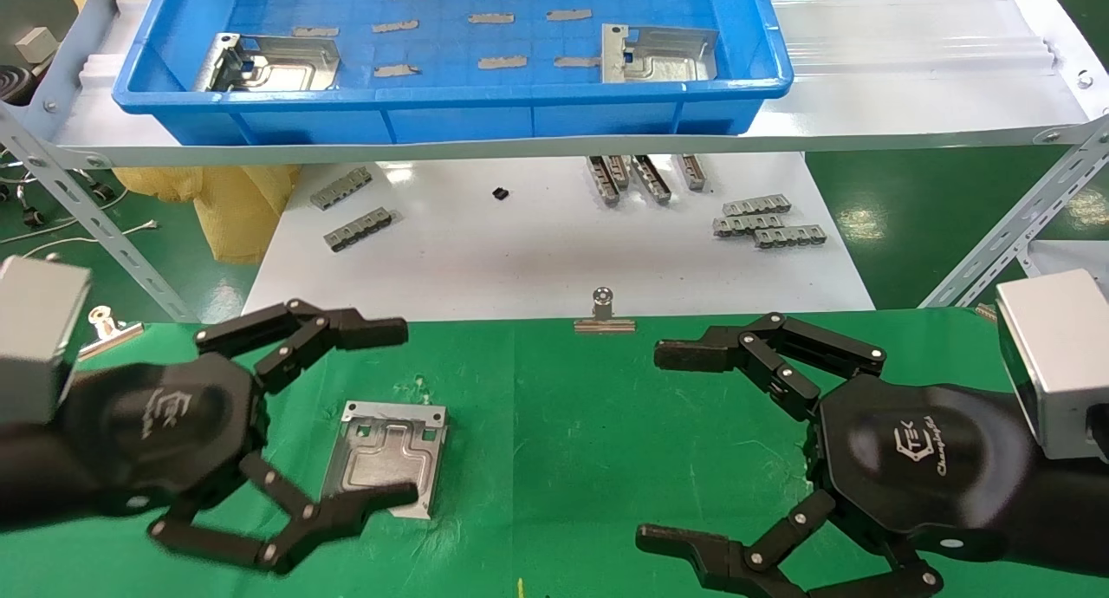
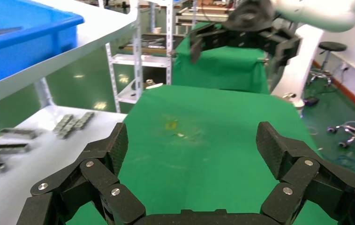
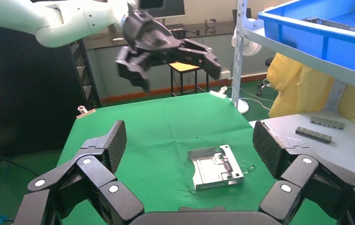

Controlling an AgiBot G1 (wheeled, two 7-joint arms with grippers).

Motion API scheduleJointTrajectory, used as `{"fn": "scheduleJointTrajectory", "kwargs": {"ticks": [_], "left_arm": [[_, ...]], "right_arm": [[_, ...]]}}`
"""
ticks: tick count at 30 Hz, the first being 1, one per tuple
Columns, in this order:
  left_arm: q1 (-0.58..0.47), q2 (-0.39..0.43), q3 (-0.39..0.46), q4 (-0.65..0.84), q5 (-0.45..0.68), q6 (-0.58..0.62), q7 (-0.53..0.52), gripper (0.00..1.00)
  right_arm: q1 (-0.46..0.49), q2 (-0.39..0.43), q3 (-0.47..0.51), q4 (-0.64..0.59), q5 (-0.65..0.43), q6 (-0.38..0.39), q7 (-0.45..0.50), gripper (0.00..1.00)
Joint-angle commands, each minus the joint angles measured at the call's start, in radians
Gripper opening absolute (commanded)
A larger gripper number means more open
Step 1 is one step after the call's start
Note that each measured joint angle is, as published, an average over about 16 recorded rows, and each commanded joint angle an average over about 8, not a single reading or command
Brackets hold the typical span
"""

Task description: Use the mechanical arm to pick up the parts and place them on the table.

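One shiny silver part (image 1: 385,457) lies flat on the green cloth table (image 1: 563,425), left of centre; it also shows in the right wrist view (image 3: 215,167). Two more parts sit in the blue tray, one at its left (image 1: 270,62) and one at its right (image 1: 658,52). My left gripper (image 1: 394,412) is open and empty, hovering above the table. My right gripper (image 1: 671,446) is open and empty over the table's right half. In the left wrist view the open left gripper (image 2: 192,150) frames bare green cloth.
The blue tray (image 1: 450,104) stands on a white shelf above and behind the table. Small grey ribbed strips (image 1: 767,221) lie on the white tabletop (image 1: 537,251) beyond the cloth. A silver binder clip (image 1: 604,314) holds the cloth's far edge. Metal shelf struts (image 1: 1014,225) flank both sides.
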Motion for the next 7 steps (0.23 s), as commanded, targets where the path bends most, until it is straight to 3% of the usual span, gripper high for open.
{"fn": "scheduleJointTrajectory", "kwargs": {"ticks": [1, 7], "left_arm": [[0.025, -0.013, -0.022, -0.047, -0.009, -0.004, -0.028, 1.0], [0.068, -0.034, -0.06, -0.126, -0.024, -0.009, -0.076, 1.0]], "right_arm": [[0.0, 0.0, 0.0, 0.0, 0.0, 0.0, 0.0, 1.0], [0.0, 0.0, 0.0, 0.0, 0.0, 0.0, 0.0, 1.0]]}}
